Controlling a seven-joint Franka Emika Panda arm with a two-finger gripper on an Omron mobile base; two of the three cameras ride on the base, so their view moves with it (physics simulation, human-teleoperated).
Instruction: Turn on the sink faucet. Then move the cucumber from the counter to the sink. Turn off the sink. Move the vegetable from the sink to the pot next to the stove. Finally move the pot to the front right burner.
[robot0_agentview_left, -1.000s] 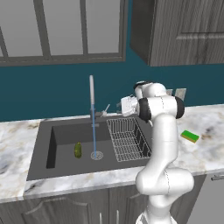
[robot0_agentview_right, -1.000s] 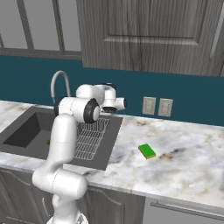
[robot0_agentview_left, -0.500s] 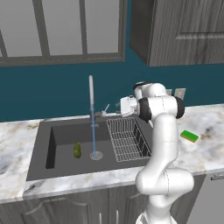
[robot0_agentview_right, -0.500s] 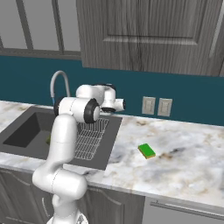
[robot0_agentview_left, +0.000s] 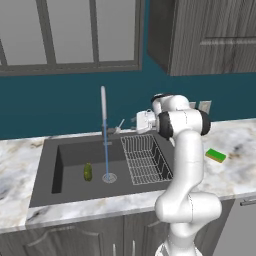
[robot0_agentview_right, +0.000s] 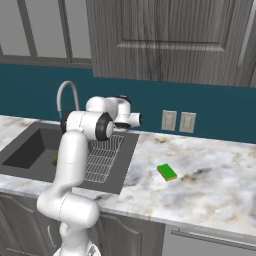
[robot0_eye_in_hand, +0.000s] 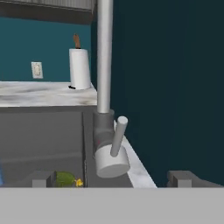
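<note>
The counter is a white-grey marble slab with dark veins. The sink is set into its left part, and the sink faucet stands at the back edge. A green sponge lies on the right part, well apart from the sink. A paper towel roll stands at the far back edge.

The faucet rises centre, its lever tilted up. The cucumber lies in the sink. A paper roll stands on the far counter.
</note>
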